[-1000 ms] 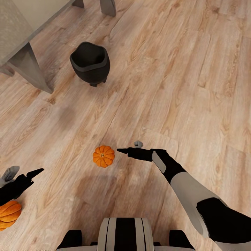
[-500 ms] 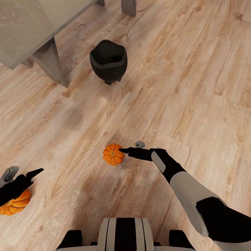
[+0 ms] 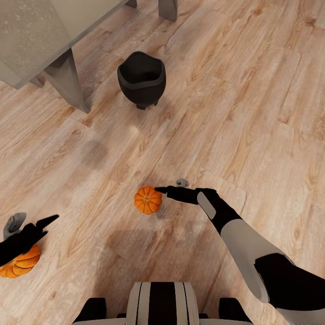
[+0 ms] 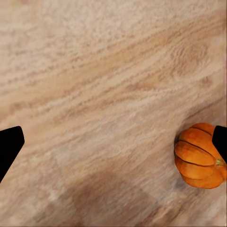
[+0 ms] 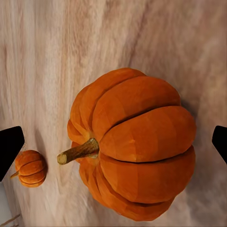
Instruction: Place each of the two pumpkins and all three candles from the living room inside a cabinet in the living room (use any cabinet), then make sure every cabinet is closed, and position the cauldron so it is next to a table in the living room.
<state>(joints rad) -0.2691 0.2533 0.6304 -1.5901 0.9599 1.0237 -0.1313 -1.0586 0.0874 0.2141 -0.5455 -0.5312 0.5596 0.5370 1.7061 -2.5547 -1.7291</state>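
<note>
Two orange pumpkins lie on the wood floor. One pumpkin (image 3: 147, 200) sits in the middle, just under the fingertips of my right gripper (image 3: 169, 186). In the right wrist view this pumpkin (image 5: 132, 146), with its brown stem, lies between the wide-apart fingers, and the gripper is open. The second pumpkin (image 3: 20, 262) lies at the lower left, partly under my open left gripper (image 3: 32, 222); in the left wrist view this pumpkin (image 4: 198, 156) sits by one fingertip (image 4: 221, 142). The black cauldron (image 3: 141, 79) stands upright farther ahead. The candles and cabinet are out of view.
A grey table (image 3: 27, 40) with an angled leg (image 3: 67, 81) stands at the upper left, close to the cauldron. Another grey leg (image 3: 167, 9) shows at the top edge. Bare wood floor (image 3: 253, 113) stretches to the right.
The view shifted left a second ago as the camera moved. Since then my right gripper has edged forward over the middle pumpkin; the left gripper has barely moved.
</note>
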